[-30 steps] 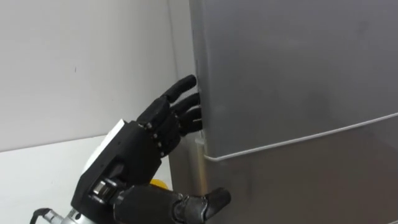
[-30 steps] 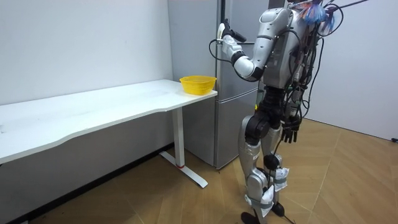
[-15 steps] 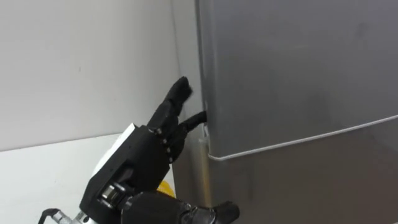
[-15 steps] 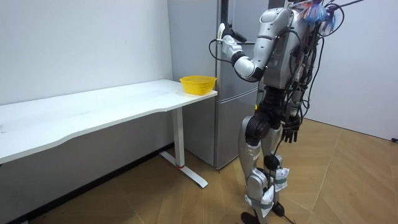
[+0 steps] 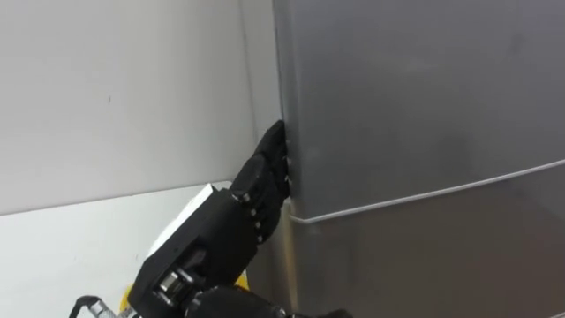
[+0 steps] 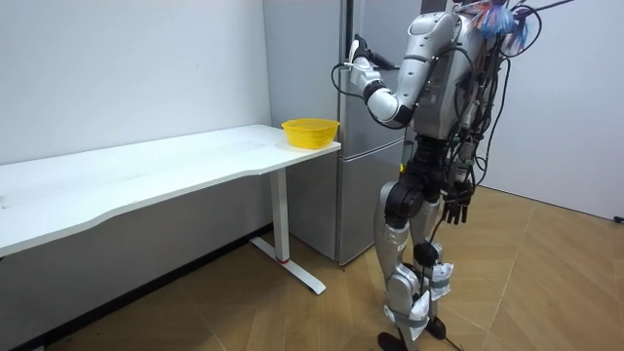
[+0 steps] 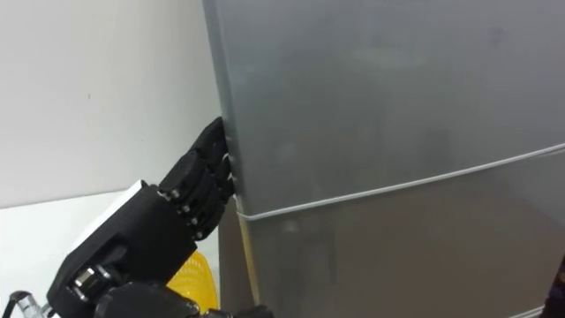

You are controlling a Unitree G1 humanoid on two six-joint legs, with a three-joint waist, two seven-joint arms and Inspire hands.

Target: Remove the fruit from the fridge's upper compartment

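A silver fridge stands right before me. Its upper door (image 5: 424,88) is closed, and a thin seam (image 5: 424,193) divides it from the lower door (image 5: 441,265). My black left hand (image 5: 238,212) is raised to the upper door's left edge just above the seam, with its front end tucked behind that edge. In the room view the left hand (image 6: 361,70) is held at shoulder height against the fridge (image 6: 366,146). My right hand (image 6: 454,207) hangs at my side with relaxed fingers, holding nothing.
A yellow bowl (image 6: 311,131) sits on the end of a long white table (image 6: 146,175) that meets the fridge's left side. A white wall (image 5: 124,88) runs behind the table. The wooden floor behind me is free.
My left hand has moved right, from spread beside the door's edge to pressed in against it, with its tip now behind the edge. The door has stayed closed.
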